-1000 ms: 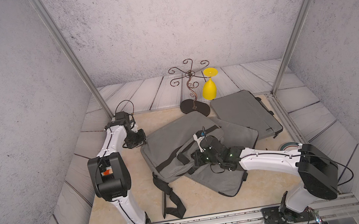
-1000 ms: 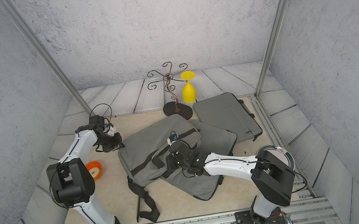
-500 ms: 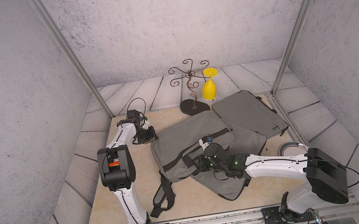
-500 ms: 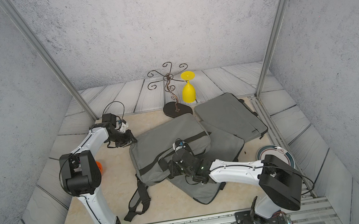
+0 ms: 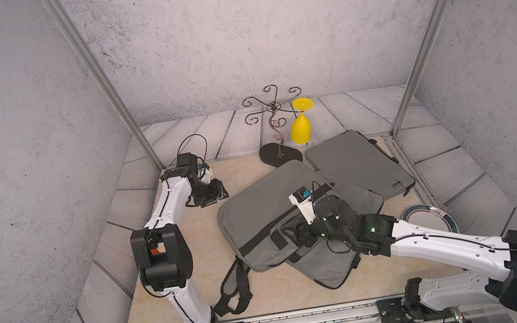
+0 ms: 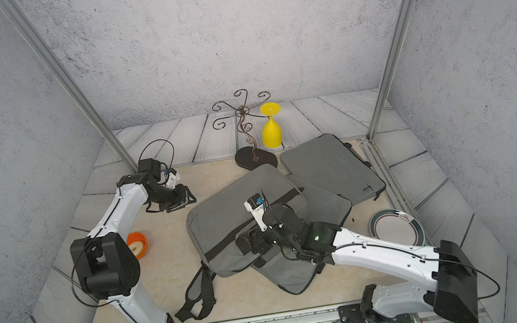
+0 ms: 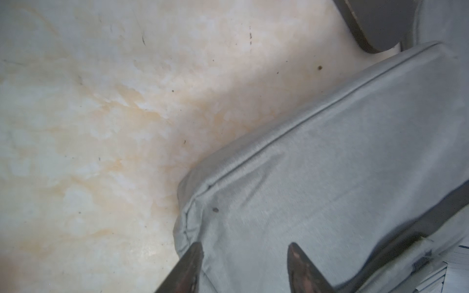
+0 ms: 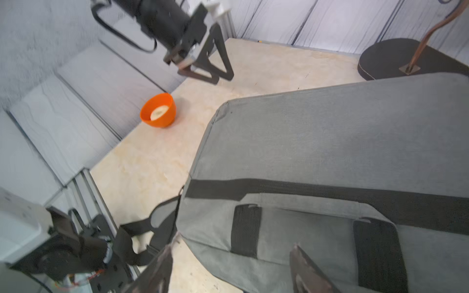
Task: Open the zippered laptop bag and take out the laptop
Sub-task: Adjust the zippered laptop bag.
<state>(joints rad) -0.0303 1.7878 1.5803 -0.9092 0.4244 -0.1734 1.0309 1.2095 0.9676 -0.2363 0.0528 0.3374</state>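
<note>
The grey laptop bag with black webbing lies zipped and slanted mid-table, seen in both top views. The laptop is hidden. My left gripper hovers open at the bag's far left corner. Its fingertips stand apart with only fabric beyond them. My right gripper is open over the bag's near side, by the black handle straps, and holds nothing.
A flat grey sleeve lies under the bag and another at back right. A wire stand with a yellow glass is behind. A plate sits right, an orange bowl left. The shoulder strap trails forward.
Both grippers went from shut to open, letting go of the bag. The bag has slid to the right and the left gripper moved with it.
</note>
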